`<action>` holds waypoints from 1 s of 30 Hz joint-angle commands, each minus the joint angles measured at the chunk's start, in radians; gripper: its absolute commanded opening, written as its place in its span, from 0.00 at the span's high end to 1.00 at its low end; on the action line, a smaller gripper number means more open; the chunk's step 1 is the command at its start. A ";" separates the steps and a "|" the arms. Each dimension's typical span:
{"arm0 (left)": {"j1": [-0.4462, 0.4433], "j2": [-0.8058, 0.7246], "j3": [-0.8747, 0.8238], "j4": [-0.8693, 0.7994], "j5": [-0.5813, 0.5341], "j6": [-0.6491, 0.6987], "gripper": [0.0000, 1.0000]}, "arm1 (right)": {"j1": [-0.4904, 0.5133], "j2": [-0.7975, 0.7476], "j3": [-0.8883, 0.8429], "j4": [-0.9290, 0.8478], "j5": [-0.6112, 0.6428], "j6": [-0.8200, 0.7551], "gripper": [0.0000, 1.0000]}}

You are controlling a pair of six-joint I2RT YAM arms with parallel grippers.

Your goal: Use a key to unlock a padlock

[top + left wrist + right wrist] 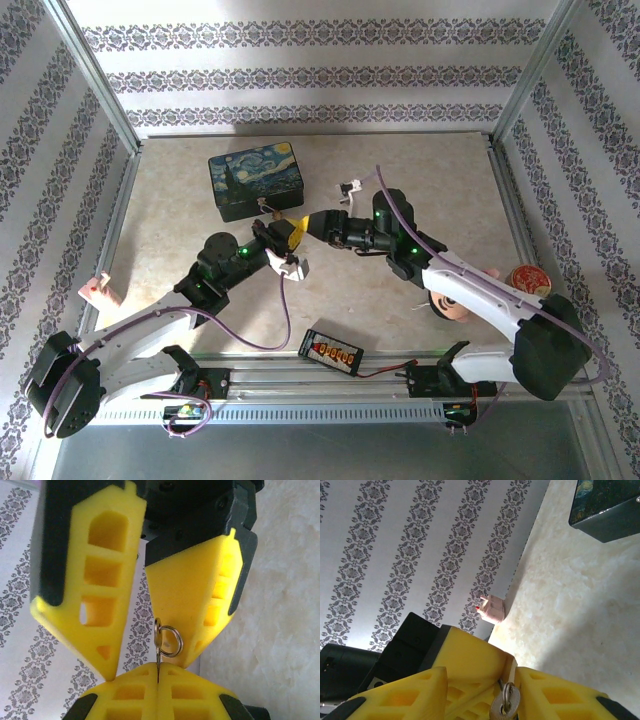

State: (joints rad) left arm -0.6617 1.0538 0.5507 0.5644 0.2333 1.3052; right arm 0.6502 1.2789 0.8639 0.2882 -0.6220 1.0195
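Observation:
My left gripper (157,672) is shut on the blade of the small pale metal key (159,645). The key's head and split ring (174,642) stick up past the yellow fingertips. My right gripper (150,668) points at it from the far side, its fingers open on either side of the key head; one finger (200,595) lies close behind the ring. In the right wrist view the key (505,707) sits low between the right gripper's (482,680) spread fingers. From above, the left gripper (285,240) and right gripper (300,228) meet tip to tip over mid-table. The padlock hangs on the front of the dark blue box.
A dark blue swirly-painting box (257,180) stands just behind the grippers. A round gold-red tin (527,280) lies at the right edge. A black strip with orange plugs (330,350) lies at the front, and a small pink block (97,290) by the left wall.

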 commanded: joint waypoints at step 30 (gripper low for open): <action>-0.016 -0.037 0.005 0.073 0.041 -0.020 0.93 | -0.054 -0.107 -0.037 -0.063 0.014 -0.036 1.00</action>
State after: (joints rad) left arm -0.6678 1.0405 0.5507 0.5926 0.2623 1.3041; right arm 0.6106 1.1957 0.8375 0.2356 -0.6216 1.0145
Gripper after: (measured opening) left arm 0.063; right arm 0.044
